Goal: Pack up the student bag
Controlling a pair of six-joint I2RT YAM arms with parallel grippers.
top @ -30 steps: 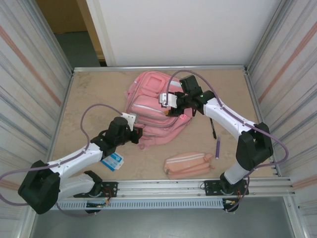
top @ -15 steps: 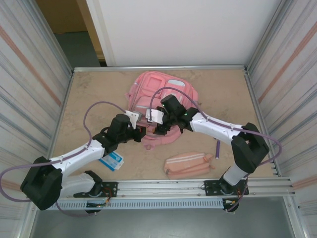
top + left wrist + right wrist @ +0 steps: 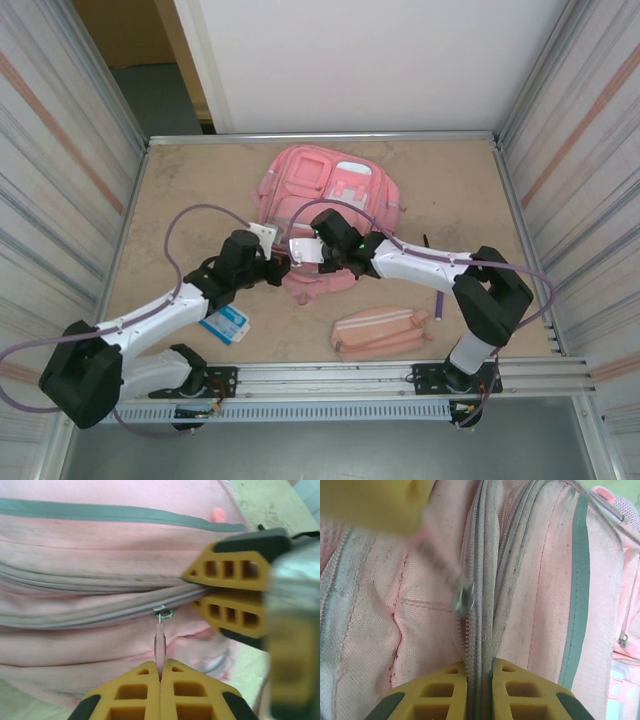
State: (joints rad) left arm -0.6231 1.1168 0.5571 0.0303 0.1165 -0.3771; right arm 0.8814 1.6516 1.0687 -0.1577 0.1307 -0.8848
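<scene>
**Student bag, zip about to be drawn.** The student bag point(image 3: 325, 190) lies flat on the tabletop point(image 3: 180, 200), its checkered patch facing up. A second earlier my right arm was reaching over the bag's far right side with its fingers apart. It has since swung round to the bag's near edge, and the bag top has settled flat.

The right hand point(image 3: 479, 672) is now clamped on the zipper track point(image 3: 472, 630), just beside the slider. The left hand point(image 3: 160, 675) meets it at the same edge and is pinched shut on the pink zipper pull point(image 3: 160, 647). Both forearms converge low and nearly level.

I judge that one hand anchors the fabric while the other draws the zip, so the compartment is not yet open for packing. Nearer than the bag wait a pencil pouch point(image 3: 380, 333), a purple pen point(image 3: 439, 302) and a blue-and-white packet point(image 3: 228, 325).
</scene>
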